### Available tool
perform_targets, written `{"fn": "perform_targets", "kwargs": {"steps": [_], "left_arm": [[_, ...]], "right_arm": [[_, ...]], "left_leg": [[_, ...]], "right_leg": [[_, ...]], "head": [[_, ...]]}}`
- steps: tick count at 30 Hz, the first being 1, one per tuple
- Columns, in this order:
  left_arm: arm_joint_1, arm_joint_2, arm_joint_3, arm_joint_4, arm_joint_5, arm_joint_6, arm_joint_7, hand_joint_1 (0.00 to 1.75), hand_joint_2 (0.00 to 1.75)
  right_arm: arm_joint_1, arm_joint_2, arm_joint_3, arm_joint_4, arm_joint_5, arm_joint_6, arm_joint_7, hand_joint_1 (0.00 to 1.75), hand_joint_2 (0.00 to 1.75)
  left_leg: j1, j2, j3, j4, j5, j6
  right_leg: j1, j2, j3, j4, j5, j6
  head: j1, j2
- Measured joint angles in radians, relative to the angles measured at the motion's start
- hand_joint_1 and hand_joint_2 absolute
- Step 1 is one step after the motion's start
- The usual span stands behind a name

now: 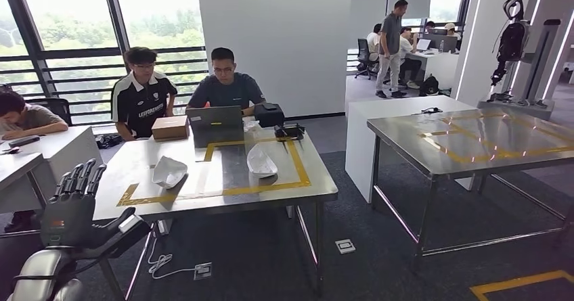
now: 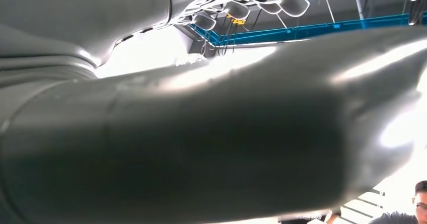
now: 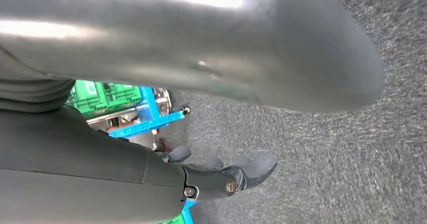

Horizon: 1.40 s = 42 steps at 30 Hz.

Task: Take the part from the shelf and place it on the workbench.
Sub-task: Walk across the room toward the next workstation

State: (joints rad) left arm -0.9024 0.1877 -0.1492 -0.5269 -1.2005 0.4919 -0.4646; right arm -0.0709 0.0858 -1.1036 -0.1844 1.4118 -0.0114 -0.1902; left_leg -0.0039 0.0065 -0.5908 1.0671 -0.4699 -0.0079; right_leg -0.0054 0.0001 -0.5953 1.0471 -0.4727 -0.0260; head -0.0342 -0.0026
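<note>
Parts (image 1: 169, 172) of thin white moulded shell, 2 seen on the taped tabletop (image 1: 223, 191), are judged light, slippery and best taken by a rim, while the left hand (image 1: 73, 206) is raised, fingers apart, holding nothing.

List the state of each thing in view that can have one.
Left hand: raised, fingers spread, holding nothing.
Right hand: hanging over the carpet, fingers loosely curled, empty.
Laptop: open, on the near table.
Cardboard box: closed.
White parts: lying on the near table, apart.
Right table: bare metal with yellow tape.
</note>
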Motion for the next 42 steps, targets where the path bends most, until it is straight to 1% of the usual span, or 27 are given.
{"fn": "perform_targets", "kwargs": {"steps": [1, 2, 3, 5, 6, 8, 13, 18, 24, 29, 31, 34, 42], "left_arm": [[-0.002, 0.001, 0.000, -0.001, 0.000, 0.000, 0.000, 0.00, 0.00], [-0.003, 0.001, 0.000, -0.001, 0.000, 0.000, 0.000, 0.00, 0.44], [-0.005, 0.001, 0.000, -0.001, 0.000, 0.001, 0.000, 0.00, 0.87], [-0.006, 0.001, 0.000, -0.001, 0.000, 0.003, 0.000, 0.00, 1.75], [-0.006, 0.000, 0.000, -0.001, 0.000, 0.005, 0.000, 0.00, 1.75], [-0.005, -0.002, -0.001, 0.000, -0.001, 0.010, 0.002, 0.00, 1.75], [-0.005, -0.009, -0.010, 0.000, -0.010, 0.015, 0.015, 0.00, 1.75], [-0.006, -0.012, -0.015, 0.000, -0.012, 0.015, 0.018, 0.00, 1.75], [-0.006, -0.016, -0.016, 0.000, -0.009, 0.016, 0.018, 0.00, 1.75], [-0.002, -0.023, -0.016, 0.002, 0.050, -0.007, -0.007, 0.00, 1.75], [0.017, -0.027, -0.016, 0.005, 0.078, -0.017, -0.005, 0.00, 1.75], [0.070, -0.035, -0.016, 0.010, 0.130, -0.038, 0.013, 0.00, 1.75], [0.209, -0.053, -0.012, 0.024, 0.275, -0.098, 0.072, 0.00, 1.75]], "right_arm": [[0.000, 0.001, 0.000, 0.000, 0.000, 0.000, 0.000, 0.00, 0.00], [0.000, 0.002, 0.000, 0.000, 0.000, 0.000, 0.000, 0.00, 0.44], [0.000, 0.002, 0.000, 0.000, 0.000, 0.000, 0.000, 0.00, 0.87], [0.000, 0.002, 0.000, 0.001, 0.000, -0.003, -0.001, 0.00, 1.75], [0.000, 0.002, 0.000, 0.000, 0.000, -0.005, -0.001, 0.00, 1.75], [0.000, 0.001, 0.000, 0.000, 0.000, -0.012, -0.002, 0.00, 1.75], [0.000, 0.000, 0.000, 0.000, 0.000, -0.025, -0.001, 0.00, 1.75], [0.000, 0.000, 0.000, 0.000, 0.002, -0.028, -0.001, 0.00, 1.75], [0.000, 0.000, 0.000, 0.000, 0.003, -0.029, -0.001, 0.00, 1.75], [0.001, 0.000, 0.001, 0.000, -0.011, -0.015, -0.001, 0.00, 1.75], [0.005, -0.001, 0.013, 0.000, -0.041, -0.006, -0.001, 0.00, 1.75], [0.014, -0.004, 0.051, -0.002, -0.102, -0.004, -0.001, 0.00, 1.75], [0.042, -0.014, 0.179, -0.019, -0.279, -0.002, -0.001, 0.00, 1.75]], "left_leg": [[-0.005, 0.002, 0.016, -0.027, 0.001, 0.005], [-0.008, 0.004, 0.021, -0.036, 0.004, 0.003], [-0.009, 0.002, 0.021, -0.044, 0.008, -0.002], [-0.010, 0.000, 0.020, -0.053, 0.013, -0.007], [-0.009, -0.001, 0.018, -0.053, 0.014, -0.008], [-0.010, -0.001, 0.013, -0.050, 0.017, -0.002], [-0.010, 0.000, 0.006, -0.047, 0.022, 0.006], [-0.010, 0.000, 0.003, -0.044, 0.023, 0.008], [-0.010, 0.000, 0.003, -0.044, 0.024, 0.009], [-0.010, -0.001, 0.003, -0.044, 0.025, 0.008], [-0.010, 0.000, 0.002, -0.044, 0.025, 0.008], [-0.009, 0.000, 0.002, -0.044, 0.025, 0.008], [-0.009, 0.000, 0.000, -0.044, 0.025, 0.008]], "right_leg": [[-0.002, -0.001, 0.000, -0.001, 0.003, 0.004], [-0.003, -0.001, -0.001, -0.003, 0.005, 0.009], [-0.003, -0.002, -0.001, -0.005, 0.007, 0.009], [-0.003, -0.003, -0.001, -0.010, 0.011, 0.009], [-0.003, -0.003, -0.002, -0.013, 0.014, 0.009], [-0.003, -0.003, -0.003, -0.016, 0.018, 0.017], [-0.004, -0.003, -0.006, -0.021, 0.028, 0.025], [-0.004, -0.003, -0.007, -0.022, 0.031, 0.029], [-0.003, -0.003, -0.007, -0.022, 0.032, 0.030], [-0.003, -0.003, -0.008, -0.021, 0.033, 0.030], [-0.003, -0.003, -0.008, -0.021, 0.033, 0.030], [-0.003, -0.003, -0.009, -0.021, 0.033, 0.030], [-0.003, -0.003, -0.011, -0.021, 0.032, 0.030]], "head": [[0.000, 0.000], [-0.001, 0.000], [-0.001, 0.000], [-0.001, 0.000], [-0.001, 0.000], [-0.001, 0.000], [-0.001, 0.000], [-0.001, 0.000], [-0.001, 0.000], [-0.001, 0.000], [-0.001, 0.000], [-0.001, 0.000], [-0.001, 0.000]]}}
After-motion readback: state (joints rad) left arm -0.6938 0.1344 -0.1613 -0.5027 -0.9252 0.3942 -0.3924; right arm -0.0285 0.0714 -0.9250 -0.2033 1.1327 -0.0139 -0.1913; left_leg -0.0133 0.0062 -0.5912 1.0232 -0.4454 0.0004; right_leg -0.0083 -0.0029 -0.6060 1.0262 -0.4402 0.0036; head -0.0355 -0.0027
